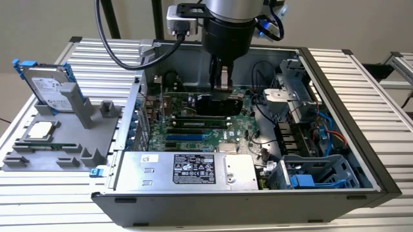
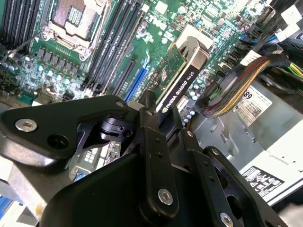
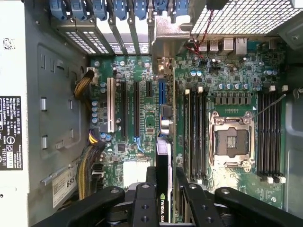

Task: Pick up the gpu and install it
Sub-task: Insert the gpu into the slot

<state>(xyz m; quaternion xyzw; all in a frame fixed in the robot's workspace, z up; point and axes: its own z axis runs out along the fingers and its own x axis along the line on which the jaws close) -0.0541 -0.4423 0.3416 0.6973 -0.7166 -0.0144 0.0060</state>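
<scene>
Over the motherboard, inside the open case, my gripper hangs with its jaws closed on the gpu. I hold the card on edge by its upper rim, its far end reaching down toward the board near the expansion slots, beside the memory slots; whether it touches a slot I cannot tell. In the first wrist view the gpu runs as a thin dark strip between my fingers. Outside the case, toward the table's far corner on the exterior view's left, a hard drive leans in a grey holder, with a cpu lying nearer on it.
</scene>
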